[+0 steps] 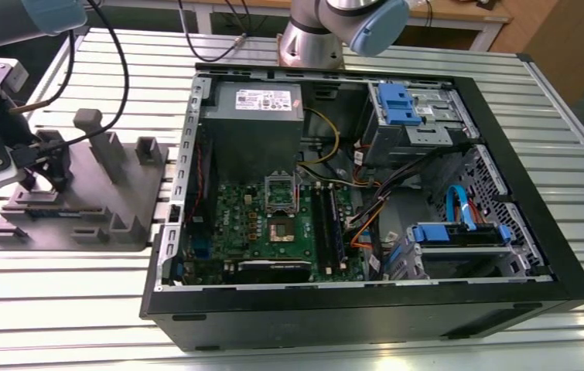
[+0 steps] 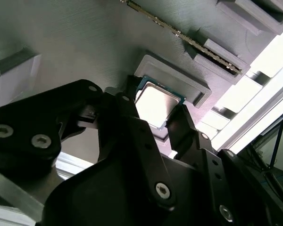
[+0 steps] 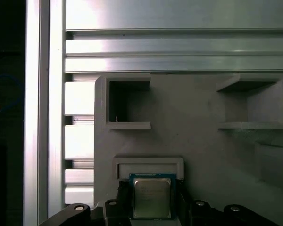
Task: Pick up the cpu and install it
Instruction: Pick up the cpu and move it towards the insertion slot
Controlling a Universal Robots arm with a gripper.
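Note:
The cpu point(image 3: 152, 197) is a small square chip with a silver-grey metal top and a thin blue rim. It lies at a raised rectangular nest point(image 3: 148, 165) on the grey fixture block point(image 1: 75, 205). In both wrist views my gripper point(image 3: 152, 203) has one black finger against each of two opposite edges of the cpu point(image 2: 156, 104), shut on it. In the exterior view my gripper point(image 1: 46, 179) hangs low over the fixture block, at the exterior view's left, well away from the open computer case point(image 1: 364, 193). The motherboard's socket point(image 1: 283, 229) lies open near the case's middle.
The fixture block carries upright posts point(image 1: 90, 127) and empty pockets point(image 3: 127, 103). A long memory strip point(image 2: 184, 37) rests in a slot beside the nest. Inside the case are a grey power supply point(image 1: 258, 104), blue drive brackets point(image 1: 400, 104) and loose cables point(image 1: 374, 209). The table is slatted aluminium point(image 1: 65, 309).

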